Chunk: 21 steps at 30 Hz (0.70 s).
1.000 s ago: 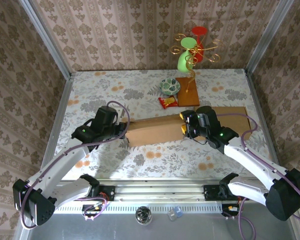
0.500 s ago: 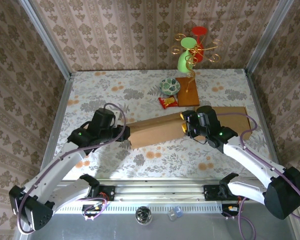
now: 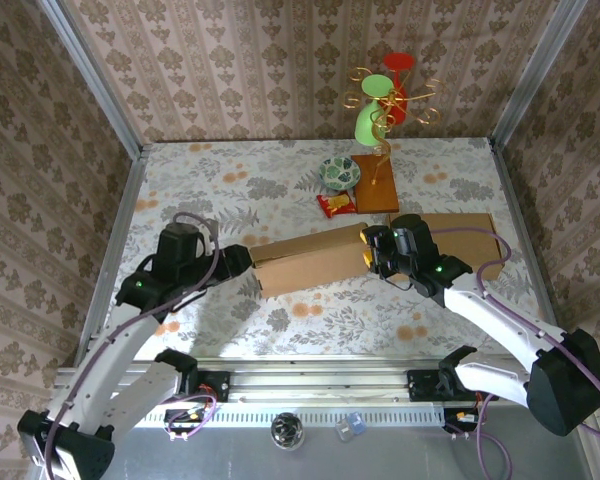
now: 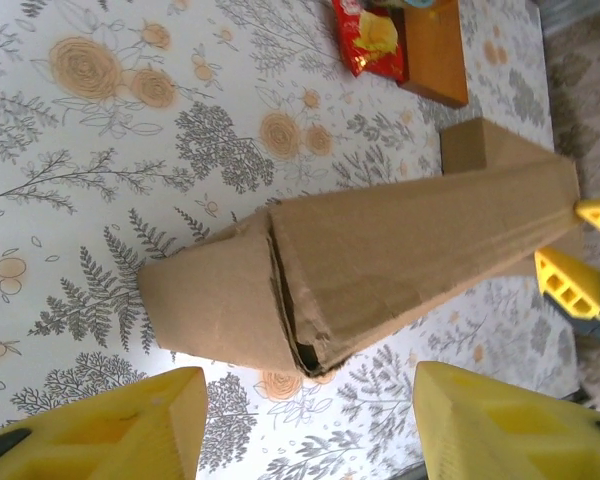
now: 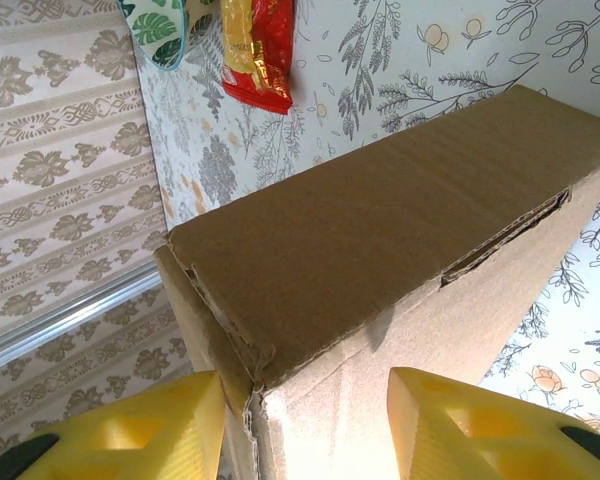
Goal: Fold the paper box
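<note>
The paper box [image 3: 310, 262] is a long brown cardboard carton lying across the middle of the table. My left gripper [image 3: 238, 262] stands just off its left end, open, and nothing is between its yellow fingers [image 4: 100, 430]. In the left wrist view that end of the box [image 4: 380, 250] shows a folded flap with a dark slit along its edge. My right gripper [image 3: 369, 251] is closing on the box's right end. In the right wrist view the box's corner [image 5: 280, 300] sits between the two fingers [image 5: 110, 430].
A flat brown cardboard panel [image 3: 465, 235] lies under the right arm. Behind the box are a red snack packet [image 3: 335, 205], a leaf-patterned bowl [image 3: 339, 172] and a wooden base [image 3: 375, 185] carrying a gold wire stand [image 3: 380, 110]. Metal frame rails edge the table.
My left gripper has opened, let go of the box's left end and drawn back to the left. The right gripper stays at the right end, its fingers a little closer together.
</note>
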Tool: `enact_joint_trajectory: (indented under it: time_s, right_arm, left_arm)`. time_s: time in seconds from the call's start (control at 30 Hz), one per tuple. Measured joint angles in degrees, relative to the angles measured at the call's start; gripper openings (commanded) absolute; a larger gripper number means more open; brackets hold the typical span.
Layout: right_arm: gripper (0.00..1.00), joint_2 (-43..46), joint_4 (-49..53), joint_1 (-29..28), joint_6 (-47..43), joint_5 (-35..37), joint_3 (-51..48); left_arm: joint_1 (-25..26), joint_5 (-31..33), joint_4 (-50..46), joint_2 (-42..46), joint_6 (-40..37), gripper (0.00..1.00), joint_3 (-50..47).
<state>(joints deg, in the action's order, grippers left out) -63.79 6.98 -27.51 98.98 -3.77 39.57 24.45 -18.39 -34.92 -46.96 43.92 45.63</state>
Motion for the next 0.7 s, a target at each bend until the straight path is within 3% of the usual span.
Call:
enact_joint_trajectory:
  time_s: [0.43,0.7]
  right_arm:
    - [0.42,0.22,-0.96,0.15,0.02,-0.17,-0.63]
    - [0.39,0.5,-1.01,0.15,0.02,-0.59,-0.79]
  left_arm:
    - [-0.55,-4.17,2.47,-7.52,6.47,0.53,1.22]
    - [-0.48,-6.32,5.73,-9.07,6.84,0.37,-2.01]
